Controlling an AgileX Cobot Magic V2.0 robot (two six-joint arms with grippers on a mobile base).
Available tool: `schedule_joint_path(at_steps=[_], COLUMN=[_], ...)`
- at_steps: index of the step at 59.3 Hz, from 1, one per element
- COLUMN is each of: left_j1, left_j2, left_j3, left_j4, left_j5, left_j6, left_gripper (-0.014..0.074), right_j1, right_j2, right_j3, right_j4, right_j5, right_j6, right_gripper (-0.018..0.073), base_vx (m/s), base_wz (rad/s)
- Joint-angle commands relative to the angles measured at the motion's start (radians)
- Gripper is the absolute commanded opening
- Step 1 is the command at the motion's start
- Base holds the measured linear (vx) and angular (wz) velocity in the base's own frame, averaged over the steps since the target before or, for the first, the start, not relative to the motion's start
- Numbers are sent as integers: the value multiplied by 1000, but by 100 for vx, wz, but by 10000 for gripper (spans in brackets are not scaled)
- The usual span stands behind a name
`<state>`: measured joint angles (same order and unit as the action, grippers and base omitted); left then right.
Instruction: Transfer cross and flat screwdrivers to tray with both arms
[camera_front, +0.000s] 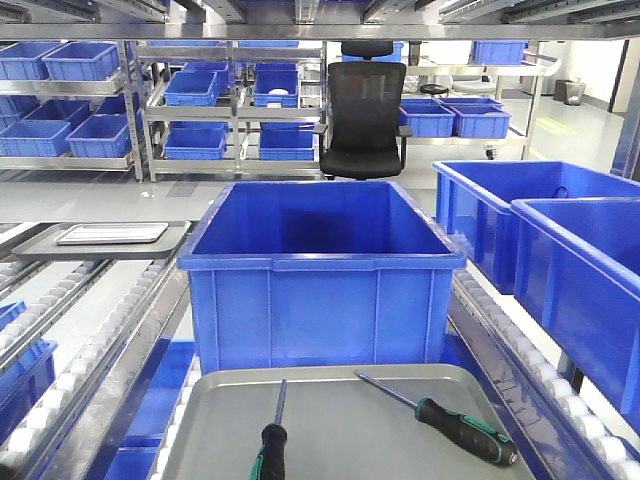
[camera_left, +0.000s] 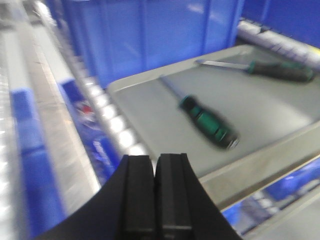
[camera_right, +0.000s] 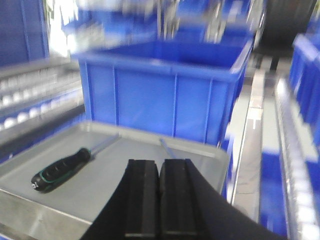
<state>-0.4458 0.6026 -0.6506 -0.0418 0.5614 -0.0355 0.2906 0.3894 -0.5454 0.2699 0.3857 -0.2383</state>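
Two screwdrivers with black-and-green handles lie apart on the large grey tray (camera_front: 350, 435) at the near edge. One (camera_front: 270, 445) lies left of centre, its shaft pointing away; the other (camera_front: 455, 425) lies slanted at the right. The left wrist view shows both, one close (camera_left: 207, 122) and one farther off (camera_left: 275, 70), on the tray (camera_left: 260, 110). My left gripper (camera_left: 155, 162) is shut and empty, over the tray's near corner. My right gripper (camera_right: 159, 165) is also shut and empty above the tray (camera_right: 110, 180), with one handle (camera_right: 60, 169) to its left and a thin shaft (camera_right: 167, 148) just beyond it.
A big open blue bin (camera_front: 320, 270) stands right behind the tray. Two more blue bins (camera_front: 590, 260) sit on the right. Roller rails (camera_front: 90, 330) run along the left, where a darker grey tray (camera_front: 30, 250) carries a small shiny steel tray (camera_front: 110, 234). Shelves and a chair stand far back.
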Motion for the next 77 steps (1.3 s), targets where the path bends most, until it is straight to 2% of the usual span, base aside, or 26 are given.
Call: schedule_joint_path(at_steps=[1,5,14,44,47,50,58,61,67,72,77], left_j1=[-5,-5,-5,-5,1,29,171,235,319,348,350], left_j2=[-87,-148,-222,-220,-227,-259,-398,-477,-585,-633,-621], left_j3=[44,89,124,133,152,197,373,463,576,657,652], left_j4=[42,72,70,71,126,173,131,116,115,114,115], left_j5=[-124,-166,-174,-173,-196,-236,-424,-463,-485,-525,-471], left_j6=[-11,-11,-12,-11,29,48,24,-13,-94,-126,-128], left_gripper=[3,3,3,3,3,3,3,3,3,3,3], right_j1=[-3,-3,-3,-3,-3,-3,-3,-3,-3,-3,-3], right_j2=[-117,-206,-304,-317,-317,-317,-317,-317,-317,-317,-317], right_j3=[66,129,211,258,258,258,258,258,258,258,258], right_j4=[-4,-7,7,6,6,6,6,6,6,6,6], right_j5=[-102,-102,-104,-79,-79,-79,-79,-79,-79,-79,-78], right_j6=[-10,-19,-19,-19,-19,-19,-19,-19,-19,-19,-19], right_gripper=[-11,-11,-11,-11,-11,-11,-11,-11,-11,-9,-8], base_vx=[0,0,0,0,0,0,0,0,0,0,0], base_wz=[0,0,0,0,0,0,0,0,0,0,0])
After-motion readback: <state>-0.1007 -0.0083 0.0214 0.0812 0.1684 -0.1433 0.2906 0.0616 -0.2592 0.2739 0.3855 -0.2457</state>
